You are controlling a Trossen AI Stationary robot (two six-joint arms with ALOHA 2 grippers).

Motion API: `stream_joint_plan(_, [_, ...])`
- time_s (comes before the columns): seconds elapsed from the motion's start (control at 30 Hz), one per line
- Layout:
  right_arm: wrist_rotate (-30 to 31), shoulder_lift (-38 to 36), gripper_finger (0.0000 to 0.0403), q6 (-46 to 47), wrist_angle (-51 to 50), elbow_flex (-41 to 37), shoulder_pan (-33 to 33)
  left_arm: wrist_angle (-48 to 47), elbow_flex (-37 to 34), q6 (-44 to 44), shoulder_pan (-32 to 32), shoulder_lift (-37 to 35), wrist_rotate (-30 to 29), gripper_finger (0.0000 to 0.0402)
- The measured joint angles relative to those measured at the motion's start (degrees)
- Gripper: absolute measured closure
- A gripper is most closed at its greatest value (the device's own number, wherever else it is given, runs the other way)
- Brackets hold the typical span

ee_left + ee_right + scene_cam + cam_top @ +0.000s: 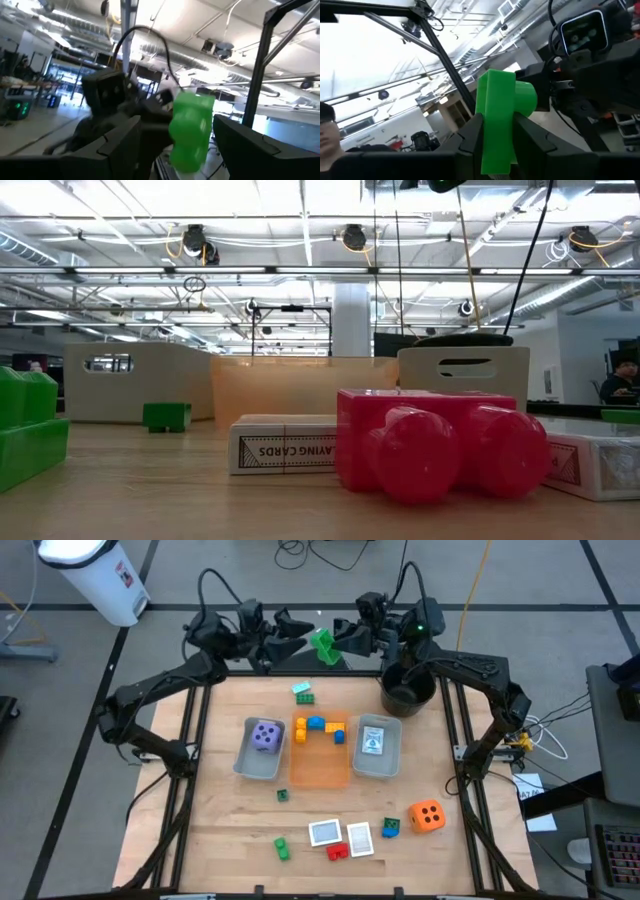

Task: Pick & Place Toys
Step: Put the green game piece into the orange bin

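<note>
An industrial lab or workshop — exposed ceiling pipes (300, 272) and strip lighting, a wooden table (220, 830) on a metal frame, cables (330, 552) trailing across the floor.

Green brick (324, 646) aloft; others on table.

green brick (324, 646) bright lime, dark fingers (470, 132) on it. purple die (265, 736) black-spotted, grey tray (256, 762). orange die (428, 815) black-spotted. middle tray (320, 772) see-through orange. red brick (430, 438) glossy.

the whitish card box (283, 445) in the low view reads "playing cards" along its side.
</note>
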Motion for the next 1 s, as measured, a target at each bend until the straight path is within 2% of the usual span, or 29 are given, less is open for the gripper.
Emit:
stream_joint_plan(0.13, [0.10,0.02,0.0331,2.58,2.94,0.00,0.00,-1.66,4.89,-0.74,-0.54,2.72,0.12,0.0146])
stream_joint_plan(0.33, [0.47,0.02,0.0327,7.84,9.42,0.00,0.00,-1.80,8.44,-1.32,-1.50,5.16,1.90,0.0146])
stream_joint_plan(0.77, [1.57,0.02,0.0330,12.77,11.58,0.00,0.02,-1.49,10.93,0.31,-3.56,7.20,3.06,0.0146])
stream_joint_plan(1.0, [0.48,0.00,0.0327,14.74,12.01,0.00,0.17,0.99,10.92,-1.10,-3.58,7.20,7.12,0.0146])
